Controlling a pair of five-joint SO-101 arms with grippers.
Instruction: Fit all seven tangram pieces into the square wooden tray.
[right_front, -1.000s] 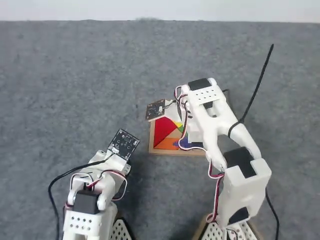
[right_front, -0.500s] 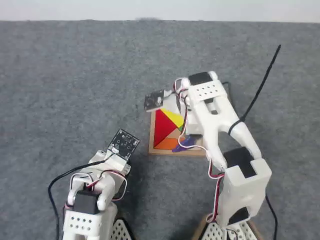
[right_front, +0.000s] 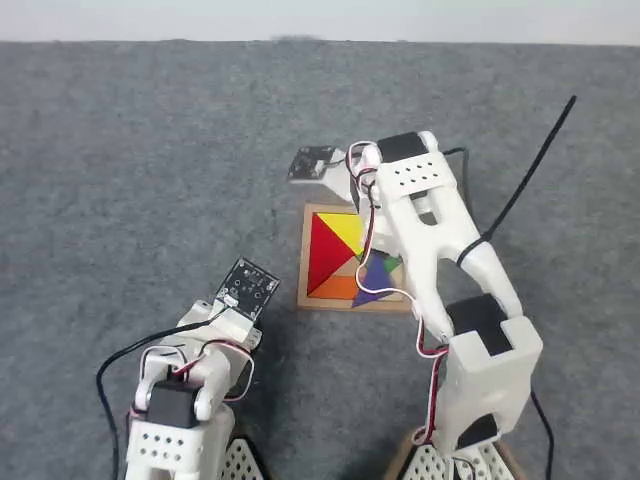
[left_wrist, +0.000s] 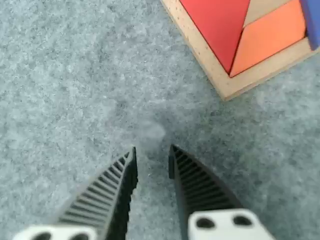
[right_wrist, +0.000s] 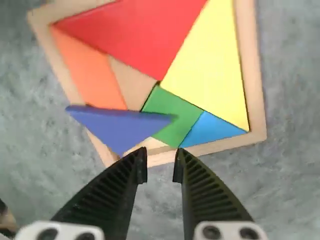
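Grey carpet bears tray; red triangle seated (blue triangle askew).

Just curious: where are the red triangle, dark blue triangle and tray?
red triangle (right_wrist: 140, 35): right wrist view, its middle.
dark blue triangle (right_wrist: 120, 126): right wrist view, its middle.
tray (right_wrist: 248, 75): right wrist view, its rim.

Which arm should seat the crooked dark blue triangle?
Right: the right gripper hangs just beside the dark blue triangle at the tray edge; the left gripper sits over carpet, off the tray.
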